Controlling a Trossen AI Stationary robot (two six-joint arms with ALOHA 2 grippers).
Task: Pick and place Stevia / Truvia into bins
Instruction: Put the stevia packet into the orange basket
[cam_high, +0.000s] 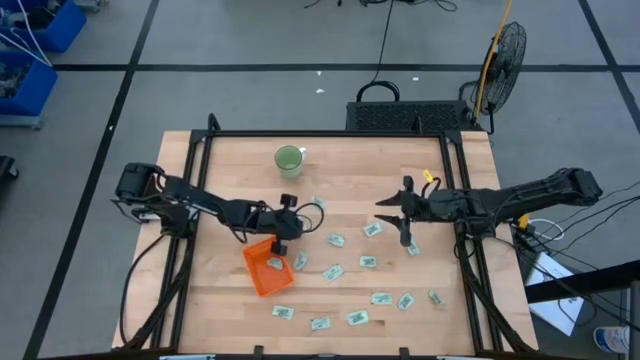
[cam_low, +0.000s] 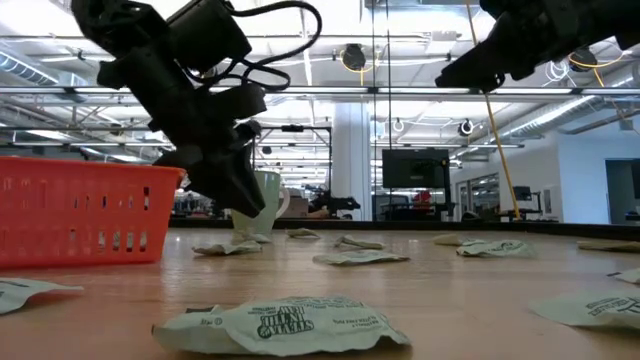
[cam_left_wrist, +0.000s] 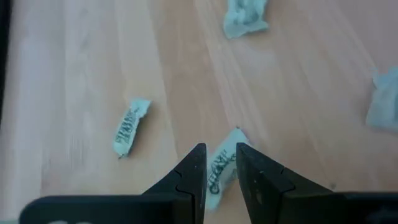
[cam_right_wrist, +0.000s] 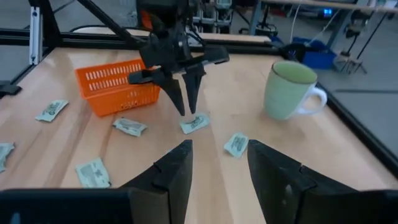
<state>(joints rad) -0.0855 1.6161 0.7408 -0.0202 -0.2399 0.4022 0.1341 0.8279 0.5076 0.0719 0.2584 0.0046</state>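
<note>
1. Progress: early. The small shallow orange plastic tray (cam_high: 268, 267) sits front-left of table centre, and at least one pale green-and-white paper sachet (cam_high: 275, 264) lies inside it. More than a dozen sachets lie loose on the wooden table (cam_high: 240, 160), spread from just right of the tray to the front-right area. Most of the job is left.
2. Left gripper (cam_high: 293, 232): low over the table just beyond the tray's far right corner, tips pointing down. In the left wrist view its fingers (cam_left_wrist: 194, 167) stand a narrow gap apart, straddling one sachet (cam_left_wrist: 219, 169) that lies flat on the wood. Jaws not closed on it; I judge it is not gripped or lifted yet.
3. Another loose sachet (cam_left_wrist: 130, 126) lies near that one, untouched.
4. Round light-green mug (cam_high: 289, 158) stands at the back of the table, not part of the task.
5. Right gripper (cam_high: 395, 212): hovers above the table right of centre, fingers (cam_right_wrist: 174, 168) part open, holding nothing, touching nothing. Nearest sachets (cam_high: 372, 229) lie just beside and below it.
</note>
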